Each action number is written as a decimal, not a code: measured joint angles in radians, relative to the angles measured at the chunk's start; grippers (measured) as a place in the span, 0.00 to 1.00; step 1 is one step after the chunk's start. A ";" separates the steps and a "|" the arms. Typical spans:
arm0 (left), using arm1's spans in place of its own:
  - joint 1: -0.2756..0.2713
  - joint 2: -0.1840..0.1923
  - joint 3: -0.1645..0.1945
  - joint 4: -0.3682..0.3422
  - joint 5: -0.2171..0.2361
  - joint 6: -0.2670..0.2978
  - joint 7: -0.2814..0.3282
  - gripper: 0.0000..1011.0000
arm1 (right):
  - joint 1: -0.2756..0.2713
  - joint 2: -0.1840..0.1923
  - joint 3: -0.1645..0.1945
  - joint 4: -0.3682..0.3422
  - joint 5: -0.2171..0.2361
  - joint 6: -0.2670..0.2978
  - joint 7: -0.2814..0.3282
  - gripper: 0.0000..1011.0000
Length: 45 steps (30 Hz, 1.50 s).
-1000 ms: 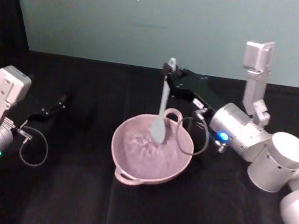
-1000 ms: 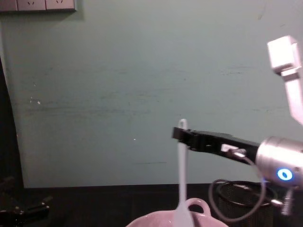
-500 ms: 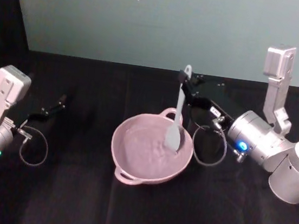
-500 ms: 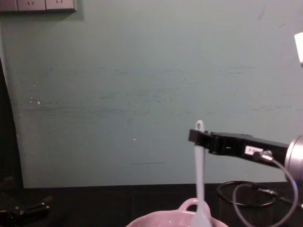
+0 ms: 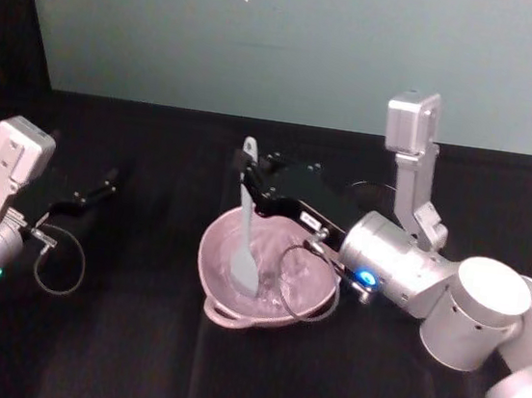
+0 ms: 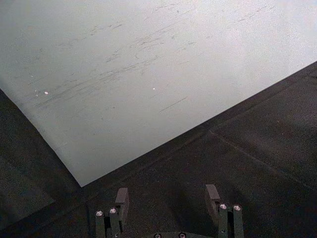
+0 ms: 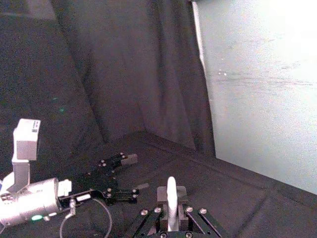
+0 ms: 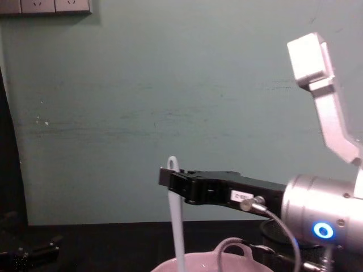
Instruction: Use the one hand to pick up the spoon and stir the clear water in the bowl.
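Observation:
The pale pink bowl [image 5: 323, 284] sits mid-table, its rim with the loop handle also low in the chest view as bowl [image 8: 227, 252]. My right gripper [image 5: 252, 176] is shut on the top of the white spoon [image 5: 245, 230], which stands upright with its blade down in the bowl's left side. From the chest, the right gripper [image 8: 172, 179] holds the spoon [image 8: 176, 226] by its handle. In the right wrist view the spoon [image 7: 171, 201] rises between the shut fingers [image 7: 161, 194]. My left gripper [image 5: 102, 186] is held open above the table at the far left, its fingers [image 6: 121, 201] apart.
A black wire-mesh cup [image 8: 272, 243] stands behind the bowl at the right, partly hidden by my right arm. A grey cable [image 5: 56, 265] loops beside the left arm. The black tabletop [image 5: 130, 357] ends at the pale green wall [image 5: 267, 34].
My right gripper has swung the spoon from the bowl's right side to its left side, and the arm has reached farther over the bowl. The left arm has not moved.

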 joint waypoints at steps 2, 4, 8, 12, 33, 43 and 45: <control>0.000 0.000 0.000 0.000 0.000 0.000 0.000 1.00 | 0.013 -0.013 -0.008 0.014 -0.002 -0.006 0.004 0.11; 0.000 0.000 0.000 0.000 0.000 0.000 0.000 1.00 | 0.021 -0.020 -0.012 0.025 -0.004 -0.009 0.005 0.11; 0.000 0.000 0.000 0.000 0.000 0.000 0.000 1.00 | 0.043 -0.040 -0.012 0.064 -0.001 -0.021 0.012 0.11; 0.000 0.000 0.000 0.000 0.000 0.000 0.000 1.00 | 0.059 -0.065 0.011 0.124 0.032 -0.043 0.018 0.11; 0.000 0.000 0.000 0.000 0.000 0.000 0.000 1.00 | -0.026 0.019 0.136 0.062 0.063 -0.068 -0.054 0.11; 0.000 0.000 0.000 0.000 0.000 0.000 0.000 1.00 | -0.071 0.025 0.109 -0.010 0.055 -0.055 -0.048 0.11; 0.000 0.000 0.000 0.000 0.000 0.000 0.000 1.00 | -0.074 0.019 0.096 -0.017 0.054 -0.053 -0.042 0.11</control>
